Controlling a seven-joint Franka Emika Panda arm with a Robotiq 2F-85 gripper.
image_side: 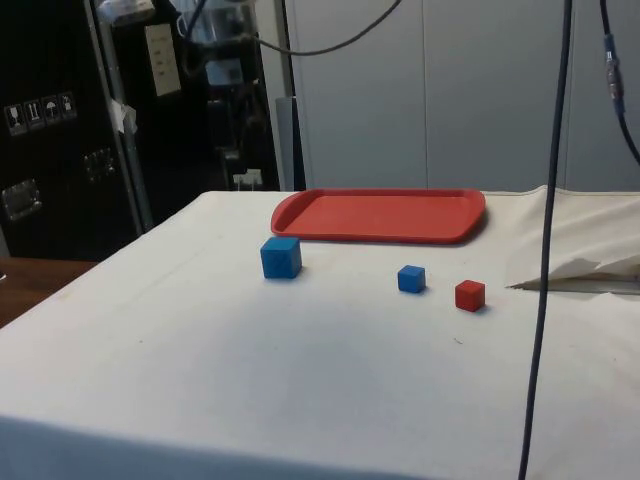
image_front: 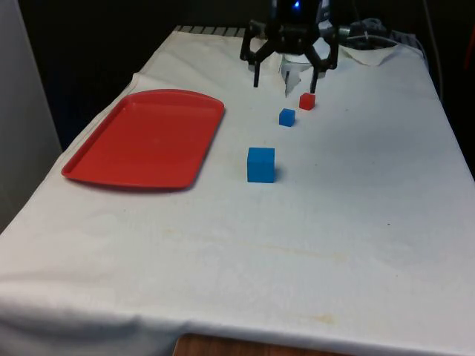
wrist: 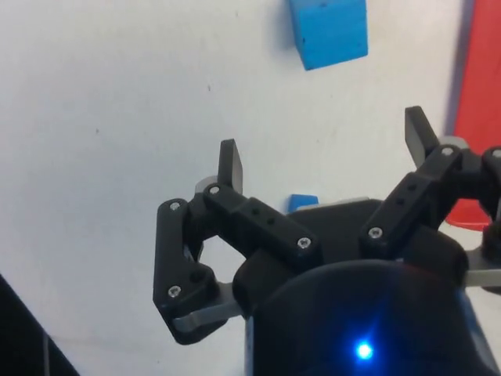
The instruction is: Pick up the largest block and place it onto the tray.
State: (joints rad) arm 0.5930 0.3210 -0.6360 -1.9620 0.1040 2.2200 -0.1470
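Observation:
The largest block, a blue cube (image_front: 260, 164) (image_side: 281, 257) (wrist: 328, 31), stands on the white cloth near the table's middle. A smaller blue cube (image_front: 287, 117) (image_side: 411, 279) (wrist: 302, 202) and a small red cube (image_front: 306, 101) (image_side: 469, 295) lie beyond it toward the robot. The red tray (image_front: 145, 139) (image_side: 380, 215) (wrist: 483, 94) lies flat on the front view's left. My gripper (image_front: 284, 80) (wrist: 325, 153) hangs open high above the table, near the large blue cube, holding nothing.
A crumpled fold of white cloth (image_front: 371, 53) (image_side: 590, 268) lies at the far end behind the small cubes. A dark cable (image_side: 548, 240) hangs down in the side view. Bare cloth (image_front: 245, 252) spreads in front of the blocks.

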